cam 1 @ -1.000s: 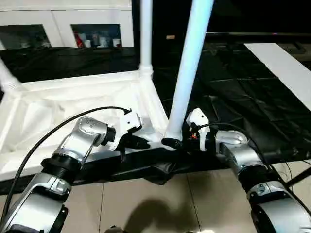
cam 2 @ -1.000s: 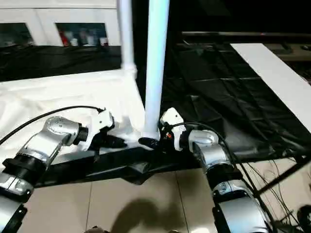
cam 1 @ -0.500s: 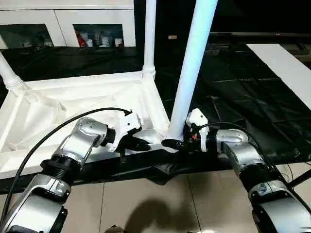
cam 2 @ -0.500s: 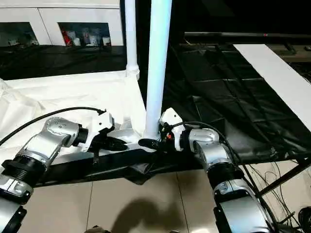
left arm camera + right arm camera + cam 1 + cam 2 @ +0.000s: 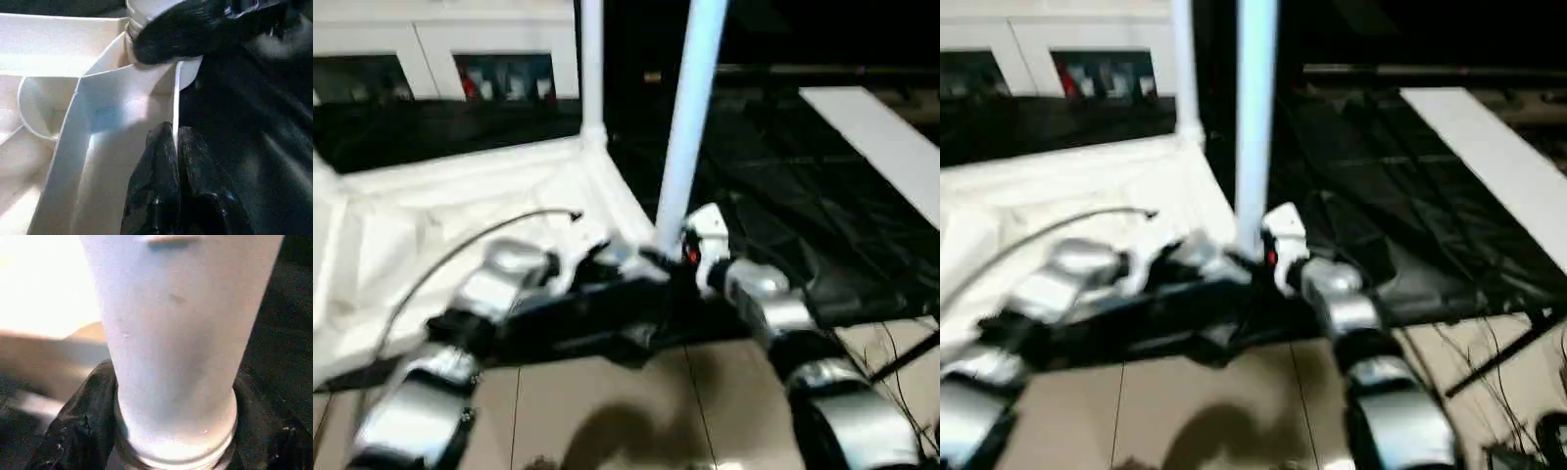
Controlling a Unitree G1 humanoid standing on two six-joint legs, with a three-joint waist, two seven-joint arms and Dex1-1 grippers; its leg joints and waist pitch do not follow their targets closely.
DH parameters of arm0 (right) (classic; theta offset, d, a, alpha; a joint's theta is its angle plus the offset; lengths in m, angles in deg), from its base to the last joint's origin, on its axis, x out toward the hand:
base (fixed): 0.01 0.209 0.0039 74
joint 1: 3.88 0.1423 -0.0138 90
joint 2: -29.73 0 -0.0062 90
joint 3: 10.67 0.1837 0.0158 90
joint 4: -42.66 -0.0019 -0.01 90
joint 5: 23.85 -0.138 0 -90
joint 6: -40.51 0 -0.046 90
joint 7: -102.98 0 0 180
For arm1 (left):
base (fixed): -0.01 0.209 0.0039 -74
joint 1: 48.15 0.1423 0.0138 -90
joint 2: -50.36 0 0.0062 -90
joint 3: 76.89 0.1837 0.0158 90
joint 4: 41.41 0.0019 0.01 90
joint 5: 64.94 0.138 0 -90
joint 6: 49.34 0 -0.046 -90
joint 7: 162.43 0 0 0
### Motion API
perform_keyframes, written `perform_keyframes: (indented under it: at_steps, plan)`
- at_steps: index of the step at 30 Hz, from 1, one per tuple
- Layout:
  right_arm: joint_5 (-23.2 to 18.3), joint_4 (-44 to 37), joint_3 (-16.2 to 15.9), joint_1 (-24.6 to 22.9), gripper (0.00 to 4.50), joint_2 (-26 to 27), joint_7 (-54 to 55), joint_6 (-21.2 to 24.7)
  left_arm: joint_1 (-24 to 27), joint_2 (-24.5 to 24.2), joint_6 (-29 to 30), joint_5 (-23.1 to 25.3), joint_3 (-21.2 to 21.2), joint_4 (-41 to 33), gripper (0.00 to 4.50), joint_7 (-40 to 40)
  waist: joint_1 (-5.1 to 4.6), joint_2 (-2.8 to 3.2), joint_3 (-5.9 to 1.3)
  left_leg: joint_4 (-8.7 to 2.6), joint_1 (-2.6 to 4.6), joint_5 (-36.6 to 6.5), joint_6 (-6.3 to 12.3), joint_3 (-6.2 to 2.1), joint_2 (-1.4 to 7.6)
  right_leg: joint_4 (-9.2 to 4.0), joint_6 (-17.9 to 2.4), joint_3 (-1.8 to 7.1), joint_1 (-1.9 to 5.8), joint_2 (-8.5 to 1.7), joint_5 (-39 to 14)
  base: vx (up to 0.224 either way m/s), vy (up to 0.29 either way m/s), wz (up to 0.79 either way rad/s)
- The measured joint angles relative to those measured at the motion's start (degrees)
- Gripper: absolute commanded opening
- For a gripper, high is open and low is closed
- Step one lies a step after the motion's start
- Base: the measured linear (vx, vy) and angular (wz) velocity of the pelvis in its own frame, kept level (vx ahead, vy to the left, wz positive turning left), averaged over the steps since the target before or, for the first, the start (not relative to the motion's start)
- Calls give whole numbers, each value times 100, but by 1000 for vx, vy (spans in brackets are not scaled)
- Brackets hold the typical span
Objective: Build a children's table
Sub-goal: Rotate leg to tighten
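The white tabletop (image 5: 431, 215) lies upside down, ribs up, on a black-draped bench. A white leg (image 5: 690, 117) stands in its near right corner socket (image 5: 188, 73), and a second leg (image 5: 591, 59) stands in the far corner. My right gripper (image 5: 671, 259) is shut on the near leg's base, its black fingers (image 5: 83, 426) wrapping the tube (image 5: 171, 333). Right beside that corner, my left gripper (image 5: 174, 134) is shut on the tabletop's thin rim wall (image 5: 176, 98).
A white glass-door cabinet (image 5: 440, 59) stands behind the bench. Wrinkled black cloth (image 5: 783, 176) covers the surface to the right, with a white board (image 5: 881, 137) lying on it at the far right. Tiled floor (image 5: 607, 411) shows below the bench edge.
The arms and the tabletop have shifted and blurred, but the camera has barely moved. Both grippers keep their hold at the same corner, and the near leg looks slightly more upright.
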Motion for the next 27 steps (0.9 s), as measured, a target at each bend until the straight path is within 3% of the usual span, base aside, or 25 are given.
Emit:
perform_keyframes:
  at_steps: [3, 9, 10, 11, 13, 15, 20, 27]
  plan:
    - [-4, 194, 137, 174, 272, 160, 936, -9, -174, 322, 38, 51, -12, 228, 0, 505, -4, 7, -3, 0, -5, 0, 0, 0, -2, -5, 3, 2, 0, -1, -2, 0, 0, 0]
    - [0, 431, 224, 275, 272, 252, 1043, -231, -219, 406, -176, 106, -13, 375, 0, 625, -6, 21, -8, -3, -11, 0, 3, 1, -5, -15, 11, 0, 0, -1, -8, 0, 0, 0]
    - [1, 440, 238, 276, 328, 250, 1014, -239, -219, 408, -185, 112, -13, 381, 0, 623, -6, 21, -8, -3, -10, 0, 3, 1, -4, -14, 11, 0, 0, -2, -8, 0, 0, 0]
    - [0, 443, 246, 274, 342, 240, 946, -254, -218, 404, -194, 121, -13, 379, 0, 611, -8, 22, -8, -3, -10, 0, 3, 1, -4, -14, 11, 0, -1, -2, -8, 0, 0, 0]
    - [-55, 441, 277, 264, 348, 279, 661, -394, -218, 256, -258, 131, -63, 432, 0, 673, -78, 20, -7, -4, -14, 0, 2, 1, -4, -10, 10, 1, -1, 3, -6, 0, 0, 0]
    - [-13, 441, 215, 220, 384, 266, 533, -553, -218, 170, -313, 131, -101, 472, 0, 761, -130, 16, -4, -4, -19, 0, 1, -7, -4, -9, 10, -4, -1, 7, -5, 0, 0, 0]
    - [-20, 362, 161, 215, 395, 24, 89, -635, -193, 76, -382, 120, -94, 446, 0, 584, -152, 16, -4, -5, -17, 0, 3, -5, -3, -14, 9, -3, -5, 8, -7, 0, 0, 0]
    - [56, -155, -346, 22, 395, -651, -2022, -560, 174, -567, -777, 67, 39, 1, 0, -717, -142, 17, -5, -14, -16, 2, 9, -5, 2, -18, 3, -8, -5, 10, -14, 0, 0, 0]
